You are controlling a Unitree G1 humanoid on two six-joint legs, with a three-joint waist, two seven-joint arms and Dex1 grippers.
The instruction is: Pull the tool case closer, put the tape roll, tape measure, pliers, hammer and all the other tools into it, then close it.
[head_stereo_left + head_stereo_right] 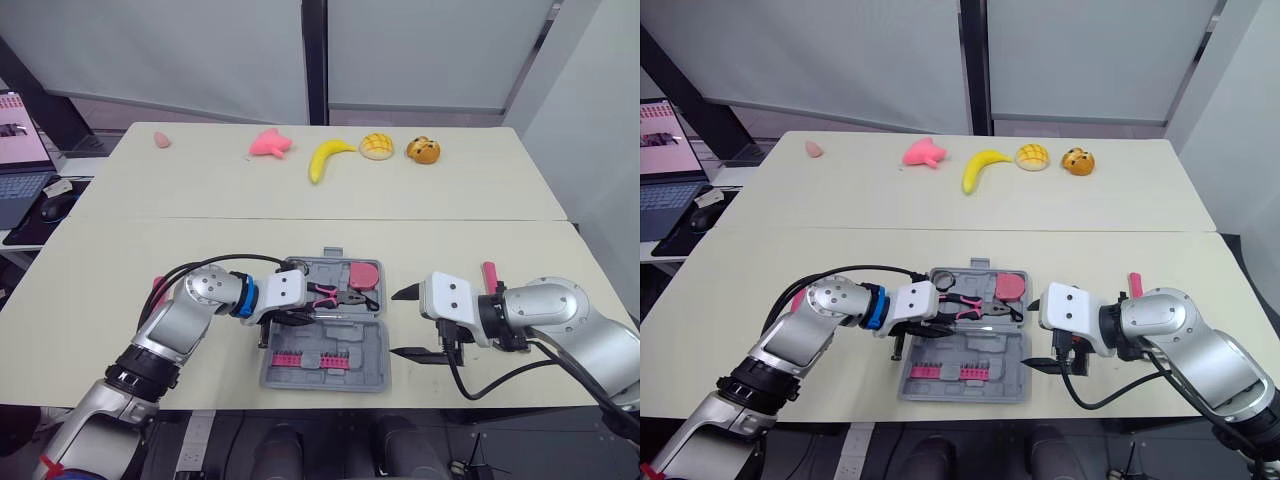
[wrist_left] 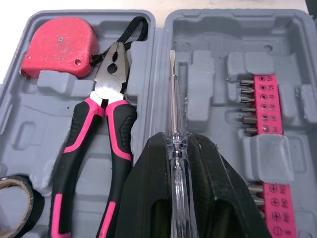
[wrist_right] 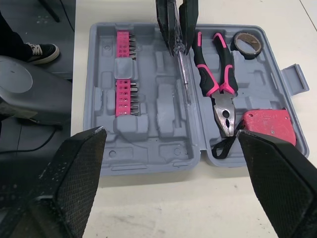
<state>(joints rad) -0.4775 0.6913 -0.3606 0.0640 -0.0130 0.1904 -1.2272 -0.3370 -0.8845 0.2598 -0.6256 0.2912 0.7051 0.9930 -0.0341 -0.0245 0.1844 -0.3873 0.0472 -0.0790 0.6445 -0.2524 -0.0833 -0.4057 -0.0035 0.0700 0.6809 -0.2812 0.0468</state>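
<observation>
The tool case (image 3: 148, 166) lies open on the table, close in front of the robot, its hinge running from left to right. The left gripper (image 2: 178, 141) is clamped on the clear handle of a screwdriver (image 2: 173, 99). The screwdriver's long axis runs parallel to the hinge, with the flat tip pointing away from the left wrist and toward the robot's right.

The shaft hangs over the near half of the case, just beside the hinge. That half also holds the pink strip of bits (image 2: 270, 124). Whether the shaft already touches the moulded tray I cannot tell.

The coming move looks like a straight lowering and release. It depends on the shaft staying parallel to whichever long groove in that half suits it.

In the far half, the pliers (image 2: 106, 114) lie just beside the screwdriver and roughly parallel to it, with their nose near the tape measure (image 2: 59, 47). The tape roll (image 2: 20, 198) sits by the pliers' handles.

The right gripper (image 1: 402, 323) is spread wide and holds nothing, just off the right edge of the case with its fingers pointing at it. A pink handle (image 1: 489, 273) lies on the table by the right arm, so the right arm is the nearer one for it. Another pink piece (image 1: 157, 290) shows beside the left arm.
</observation>
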